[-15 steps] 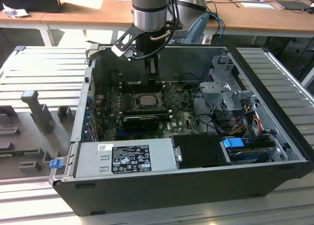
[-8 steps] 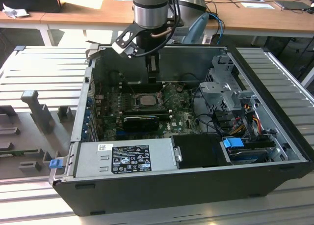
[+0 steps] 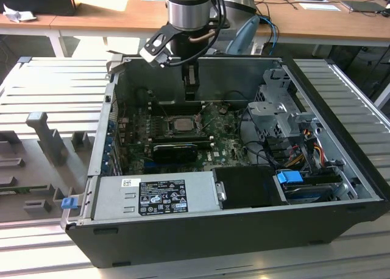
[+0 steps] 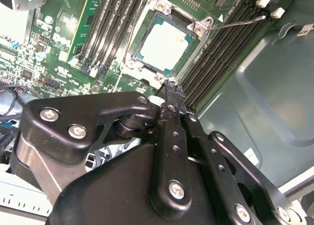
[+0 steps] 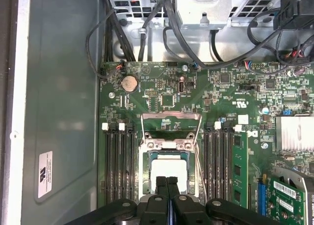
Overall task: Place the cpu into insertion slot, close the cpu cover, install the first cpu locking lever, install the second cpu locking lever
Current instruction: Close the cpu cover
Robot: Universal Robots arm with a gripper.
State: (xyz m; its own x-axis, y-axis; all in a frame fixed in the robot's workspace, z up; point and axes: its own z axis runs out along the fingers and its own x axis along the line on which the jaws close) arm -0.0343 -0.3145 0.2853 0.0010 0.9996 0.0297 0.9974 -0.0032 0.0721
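the cpu (image 5: 169,167) is seated in the insertion slot (image 5: 145,166), the cpu cover (image 5: 170,118) raised open. the gripper (image 5: 167,181), clenched empty, is held above; the cover is best pressed down evenly.

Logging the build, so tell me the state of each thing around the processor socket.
Small square silver-grey cpu: seated in the slot.
Square black-rimmed insertion slot: holds the chip.
Thin silver metal cpu cover: looks swung up, open.
Thin wire locking lever: sticking out, unlatched.
Black claw: shut, holding nothing.
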